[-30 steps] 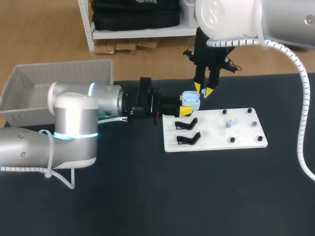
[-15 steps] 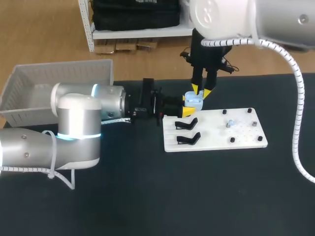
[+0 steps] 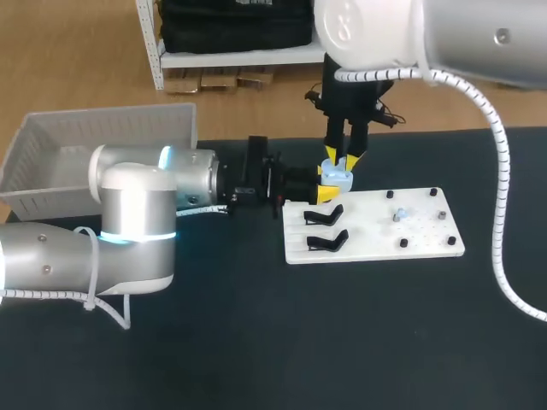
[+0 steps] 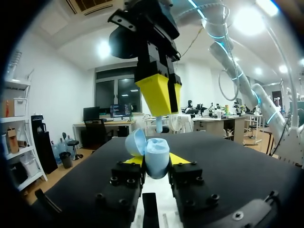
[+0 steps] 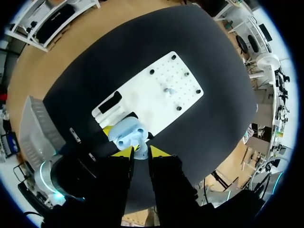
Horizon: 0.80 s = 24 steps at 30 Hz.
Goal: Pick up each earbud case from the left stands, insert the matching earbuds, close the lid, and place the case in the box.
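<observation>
Blue case (image 3: 337, 178) gripped by left tool (image 3: 323, 185), centre frame; right tool (image 3: 342, 159), pinching earbud (image 5: 141, 151), has shifted over it: insertion starting.

You're looking at a black table (image 3: 342, 342). A white pegged board (image 3: 427, 243) lies flat on it right of middle, and a pale slatted box (image 3: 51, 145) sits at its far left corner.

The right tool (image 3: 339, 159), pinching an earbud (image 4: 159, 125), shifts slightly sideways above the open earbud case (image 3: 336, 178). The left tool (image 3: 325, 184) nudges forward slightly, carrying the case along.
</observation>
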Each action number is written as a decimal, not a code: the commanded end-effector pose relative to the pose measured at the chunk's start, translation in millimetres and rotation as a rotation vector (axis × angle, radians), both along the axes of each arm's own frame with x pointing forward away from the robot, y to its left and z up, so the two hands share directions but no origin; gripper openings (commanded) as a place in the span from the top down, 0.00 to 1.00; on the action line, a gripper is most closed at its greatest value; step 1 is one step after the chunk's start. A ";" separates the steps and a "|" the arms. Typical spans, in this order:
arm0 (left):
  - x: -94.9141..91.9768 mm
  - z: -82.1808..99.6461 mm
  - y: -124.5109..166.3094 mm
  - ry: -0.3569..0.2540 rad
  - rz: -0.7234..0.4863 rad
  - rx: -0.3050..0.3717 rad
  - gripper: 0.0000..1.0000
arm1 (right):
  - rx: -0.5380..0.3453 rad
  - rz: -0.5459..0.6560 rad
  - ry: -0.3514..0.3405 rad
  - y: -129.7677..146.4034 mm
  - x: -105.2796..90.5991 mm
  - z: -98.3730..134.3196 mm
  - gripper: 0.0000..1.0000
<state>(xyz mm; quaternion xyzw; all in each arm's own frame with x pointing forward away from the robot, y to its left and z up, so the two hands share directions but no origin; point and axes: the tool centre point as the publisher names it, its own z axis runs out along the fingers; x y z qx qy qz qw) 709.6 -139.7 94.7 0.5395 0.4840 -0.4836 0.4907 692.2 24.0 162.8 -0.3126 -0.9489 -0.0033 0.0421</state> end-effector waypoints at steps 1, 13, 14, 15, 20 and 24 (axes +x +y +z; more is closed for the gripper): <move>-1.5 -1.0 -0.6 -0.004 0.007 -0.003 1.00 | -0.007 -0.001 0.005 0.8 1.7 -2.6 1.00; -1.5 -1.0 -0.6 -0.004 0.007 -0.003 1.00 | -0.019 -0.002 0.013 -0.4 4.8 -9.1 1.00; -1.5 -1.0 -0.6 -0.004 0.007 -0.003 1.00 | -0.021 -0.002 0.014 -0.5 5.0 -9.5 1.00; -1.5 -1.0 -0.6 -0.004 0.007 -0.003 1.00 | -0.023 -0.002 0.014 -0.4 5.2 -9.9 1.00; -1.5 -1.0 -0.6 -0.004 0.007 -0.003 1.00 | -0.030 -0.002 0.018 0.8 6.4 -11.6 1.00; -1.5 -1.0 -0.6 -0.004 0.007 -0.003 1.00 | -0.034 -0.003 0.019 1.2 7.9 -12.8 1.00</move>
